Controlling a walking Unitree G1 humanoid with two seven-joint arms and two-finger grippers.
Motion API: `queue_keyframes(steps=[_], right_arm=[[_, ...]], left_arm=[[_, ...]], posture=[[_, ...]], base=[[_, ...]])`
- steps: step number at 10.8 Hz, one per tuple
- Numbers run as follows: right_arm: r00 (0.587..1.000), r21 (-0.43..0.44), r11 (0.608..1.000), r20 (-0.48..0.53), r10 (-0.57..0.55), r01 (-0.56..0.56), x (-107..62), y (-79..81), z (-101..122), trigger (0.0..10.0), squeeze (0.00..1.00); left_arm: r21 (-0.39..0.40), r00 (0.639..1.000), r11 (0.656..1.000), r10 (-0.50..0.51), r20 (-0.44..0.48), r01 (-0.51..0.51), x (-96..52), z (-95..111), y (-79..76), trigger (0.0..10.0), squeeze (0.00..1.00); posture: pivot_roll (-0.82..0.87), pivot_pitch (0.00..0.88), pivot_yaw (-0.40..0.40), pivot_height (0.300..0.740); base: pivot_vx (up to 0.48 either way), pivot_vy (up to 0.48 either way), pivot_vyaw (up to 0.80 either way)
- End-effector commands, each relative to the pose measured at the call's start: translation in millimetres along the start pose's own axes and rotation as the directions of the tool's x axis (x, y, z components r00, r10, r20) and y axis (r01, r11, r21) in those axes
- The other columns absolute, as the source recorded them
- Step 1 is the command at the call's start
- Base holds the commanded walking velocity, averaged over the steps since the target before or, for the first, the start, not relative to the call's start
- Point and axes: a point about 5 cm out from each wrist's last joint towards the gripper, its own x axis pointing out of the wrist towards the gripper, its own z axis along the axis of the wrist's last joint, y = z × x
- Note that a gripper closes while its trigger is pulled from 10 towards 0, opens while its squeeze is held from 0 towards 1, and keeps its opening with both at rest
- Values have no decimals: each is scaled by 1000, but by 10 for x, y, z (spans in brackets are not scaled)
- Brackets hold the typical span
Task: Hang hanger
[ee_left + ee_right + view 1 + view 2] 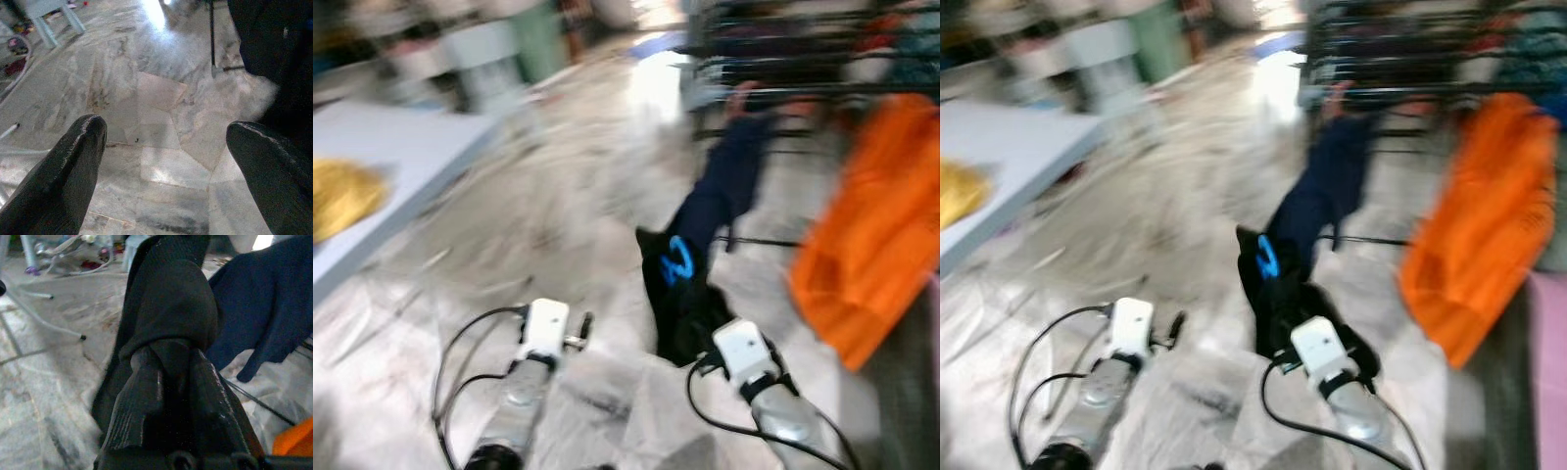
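Observation:
My right gripper (177,369) is shut on a black garment (677,294) that shows a streak of bright blue. It holds the garment above the marble floor, low and a little right of centre. The cloth wraps over both fingers (142,401); I cannot make out a hanger in it. Just beyond, a navy garment (729,181) hangs from a dark clothes rack (803,59). My left gripper (164,147) is open over bare floor, left of the black garment. Both eye views are blurred.
An orange garment (876,235) hangs on the rack at the right. A pale table (401,147) with a yellow cloth (342,196) stands at the left. Marble floor (578,176) stretches ahead between table and rack. Furniture stands blurred at the back.

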Motion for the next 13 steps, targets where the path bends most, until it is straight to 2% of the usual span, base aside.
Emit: queue_keyframes(steps=[1, 3, 5, 9, 12, 13], right_arm=[[997, 20, 1000, 71, -16, 15, 52, 4, 155, 10000, 0], [993, 92, 992, 80, -91, 84, 68, -83, 208, 10000, 0], [991, 110, 991, 105, -82, 71, 111, -88, 306, 10000, 0], [982, 145, 980, 151, 116, -138, 97, -74, 570, 10000, 0], [960, 129, 959, 156, 233, -254, 26, -93, 650, 10000, 0], [951, 134, 947, 150, 270, -291, -8, -106, 662, 10000, 0]], left_arm=[[9, 999, 999, 45, 3, -45, -27, 1, 122, 10000, 0], [-12, 998, 999, 39, 52, -38, -43, 101, 151, 10000, 0], [-11, 999, 1000, 1, 38, -1, -27, 92, 156, 10000, 0], [35, 996, 998, -45, 79, 42, 72, 234, 78, 10000, 0], [38, 996, 998, -44, 79, 41, 91, 238, 66, 10000, 0], [39, 996, 998, -46, 78, 43, 98, 237, 60, 10000, 0]], posture=[[-103, 53, 104, 740], [-102, 49, 105, 740], [-101, 49, 108, 740], [-114, 42, 111, 740], [-122, 36, 114, 740], [-124, 32, 116, 740]], base=[[0, 0, 794], [0, 0, 794], [0, 0, 794], [0, 0, 794], [0, 0, 792], [0, 0, 0]])
